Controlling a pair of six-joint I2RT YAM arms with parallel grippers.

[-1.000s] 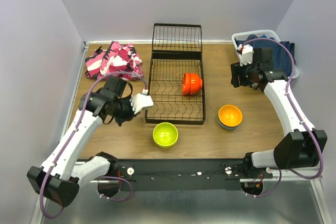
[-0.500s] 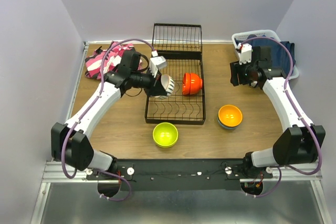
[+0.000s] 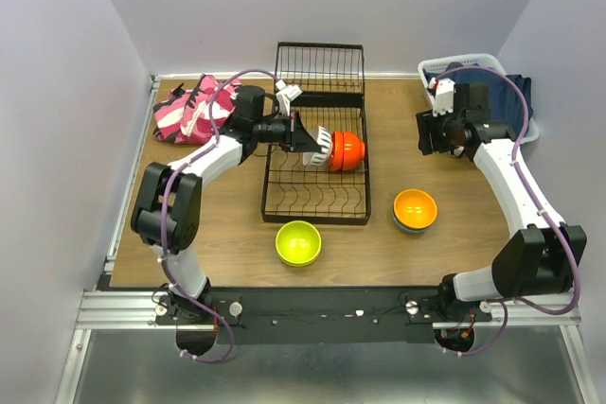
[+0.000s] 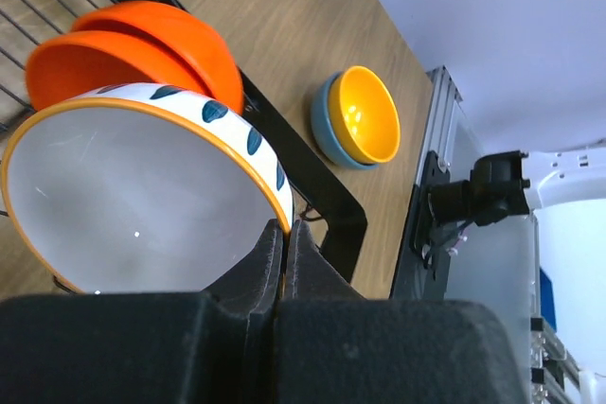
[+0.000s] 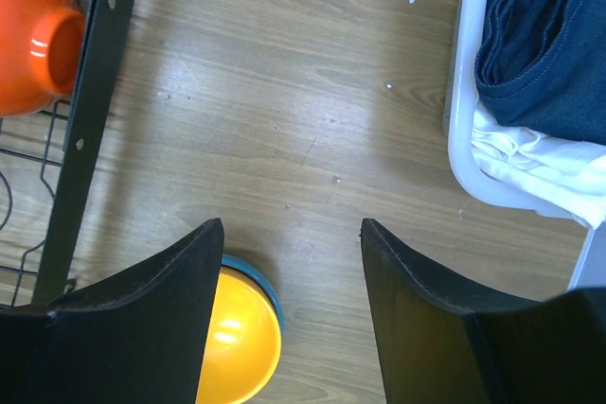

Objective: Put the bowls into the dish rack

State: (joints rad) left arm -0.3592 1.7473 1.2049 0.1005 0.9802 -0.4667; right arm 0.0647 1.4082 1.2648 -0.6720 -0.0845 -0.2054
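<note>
My left gripper is shut on the rim of a cream-white bowl with an orange edge and dark leaf marks. It holds the bowl tilted on edge over the black wire dish rack, right beside the red-orange bowl that stands in the rack. A lime green bowl sits on the table in front of the rack. An orange bowl is nested in a blue bowl to the right. My right gripper hangs open above bare table, holding nothing.
A pink camouflage cloth lies at the back left. A white laundry basket with dark blue clothes stands at the back right. The rack's upright wire section rises at the back. Walls close in on three sides.
My left arm swung from the rack's front left corner up and over the rack, carrying the cream-white bowl to the red-orange bowl. The right arm stayed put.
</note>
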